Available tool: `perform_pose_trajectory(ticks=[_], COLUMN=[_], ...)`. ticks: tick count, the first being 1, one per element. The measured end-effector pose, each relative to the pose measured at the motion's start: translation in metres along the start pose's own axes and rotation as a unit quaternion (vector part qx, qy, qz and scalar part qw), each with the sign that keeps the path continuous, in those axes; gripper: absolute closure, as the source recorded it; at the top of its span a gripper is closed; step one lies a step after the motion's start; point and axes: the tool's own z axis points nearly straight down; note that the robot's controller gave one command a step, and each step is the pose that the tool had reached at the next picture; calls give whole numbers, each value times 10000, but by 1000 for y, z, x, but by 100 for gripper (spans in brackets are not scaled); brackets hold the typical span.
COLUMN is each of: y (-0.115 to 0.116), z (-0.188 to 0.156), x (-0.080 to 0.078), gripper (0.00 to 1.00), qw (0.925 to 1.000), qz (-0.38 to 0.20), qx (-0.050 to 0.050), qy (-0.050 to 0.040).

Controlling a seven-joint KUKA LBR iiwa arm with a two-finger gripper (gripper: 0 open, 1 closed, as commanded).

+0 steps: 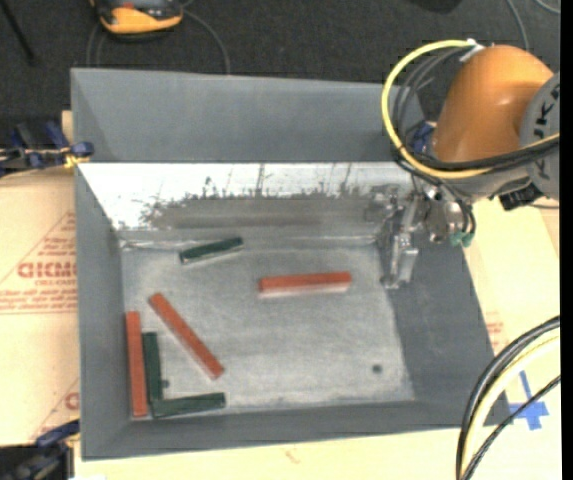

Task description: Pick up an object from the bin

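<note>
My gripper [398,260] hangs at the bin's right side, near the back right corner of the floor, with its fingers pointing down; nothing shows between them. Closest to it is a red-orange flat bar [304,284] lying crosswise in the middle of the bin, a short way to the gripper's left. A dark green bar [211,251] lies further left, toward the back.
An orange bar [186,336] lies slantwise at the left front. Along the left wall an orange bar [135,364] lies beside a dark green bar [151,365], and another green bar [188,404] lies by the front wall. The arm's orange cover and cables sit above the right wall.
</note>
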Motion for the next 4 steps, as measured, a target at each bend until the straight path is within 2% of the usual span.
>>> perform_pose_trajectory(ticks=[1,2,3,4], y=[0,13,44,54], z=[0,35,90,104], x=[0,-8,6,11], gripper=[0,0,0,0], qw=[10000,9996,9992,9992], qz=[-6,-285,-394,-408], qx=[1,7,-4,-12], qy=[0,-37,-16,-2])
